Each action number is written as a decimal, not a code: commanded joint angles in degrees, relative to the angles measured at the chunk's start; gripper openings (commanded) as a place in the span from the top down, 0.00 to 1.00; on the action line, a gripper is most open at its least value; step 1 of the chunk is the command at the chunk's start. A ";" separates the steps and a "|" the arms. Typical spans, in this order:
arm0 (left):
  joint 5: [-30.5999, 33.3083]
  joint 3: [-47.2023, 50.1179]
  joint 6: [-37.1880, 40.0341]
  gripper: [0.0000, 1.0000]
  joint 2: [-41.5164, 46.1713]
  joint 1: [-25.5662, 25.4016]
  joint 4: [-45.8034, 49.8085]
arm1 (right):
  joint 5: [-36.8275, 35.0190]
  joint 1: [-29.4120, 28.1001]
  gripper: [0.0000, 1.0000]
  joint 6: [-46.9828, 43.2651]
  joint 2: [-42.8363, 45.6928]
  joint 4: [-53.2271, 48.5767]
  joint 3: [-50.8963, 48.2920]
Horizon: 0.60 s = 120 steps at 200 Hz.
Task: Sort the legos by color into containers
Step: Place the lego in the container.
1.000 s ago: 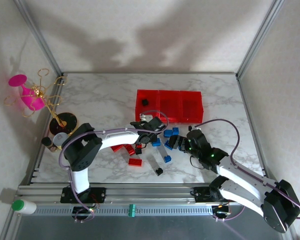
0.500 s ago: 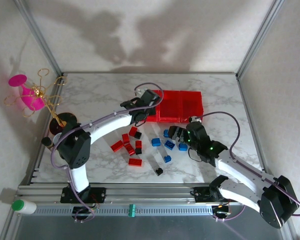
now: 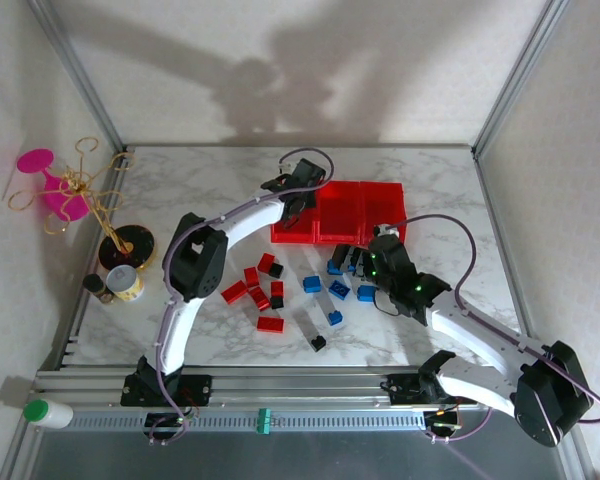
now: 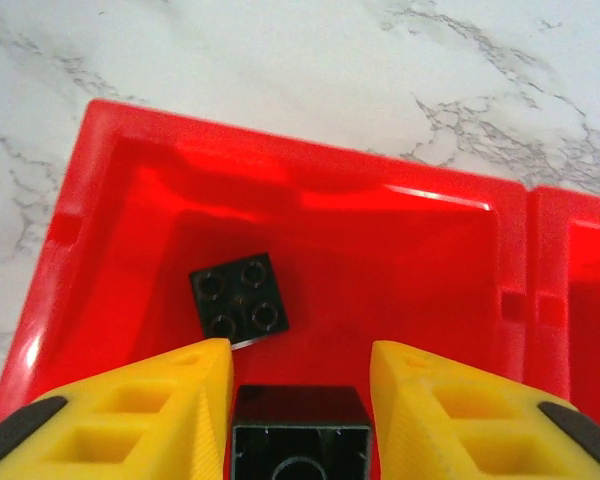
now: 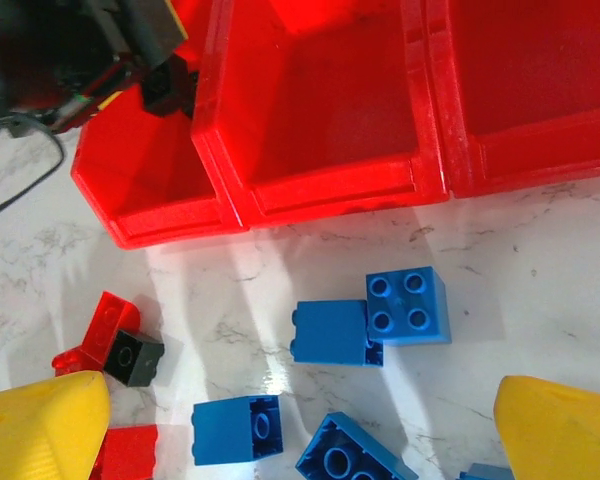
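Pinches small black square plastic brick [image 4: 300, 435] in left gripper's [image 4: 300, 350] narrow jaws above second black brick [image 4: 238, 295] inside leftmost translucent red plastic bin [image 4: 280, 165]. Holds right gripper [image 5: 300, 405] wide open, empty, over blue plastic bricks [image 5: 408, 305].

containers [image 4: 310, 190] translucent red | legos [image 5: 410, 305] blue, red, black | table [image 4: 280, 50] white, grey-veined marble | left pincer fingers [image 4: 170, 410] yellow, outer backs partly black

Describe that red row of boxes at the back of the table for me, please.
The containers are three glossy, translucent red plastic bins joined in one row, standing flat on the marble table. The left bin holds one black brick, studs up; the left gripper hangs over it with a second black brick between its fingers. The middle and right bins look empty.
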State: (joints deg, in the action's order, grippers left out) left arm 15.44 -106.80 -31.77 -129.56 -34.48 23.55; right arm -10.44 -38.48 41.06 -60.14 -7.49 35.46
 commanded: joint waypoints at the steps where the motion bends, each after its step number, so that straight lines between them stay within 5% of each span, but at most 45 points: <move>1: -3.36 -3.47 1.77 0.55 -0.96 0.82 0.56 | 0.21 0.35 0.01 -1.42 0.08 0.37 1.83; 56: -6.44 -1.58 2.00 0.53 3.89 0.81 1.07 | -0.44 0.25 0.01 -2.34 -1.20 -0.83 3.22; 120: -8.76 20.65 1.19 0.53 24.19 -0.39 -4.39 | 2.61 -0.66 0.01 -3.62 -2.17 -0.34 2.23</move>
State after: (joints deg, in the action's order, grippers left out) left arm 7.88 -93.06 -30.59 -114.19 -34.02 21.65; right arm -9.26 -38.50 38.33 -62.06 -7.75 37.19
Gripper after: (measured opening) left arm 0.473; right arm 0.988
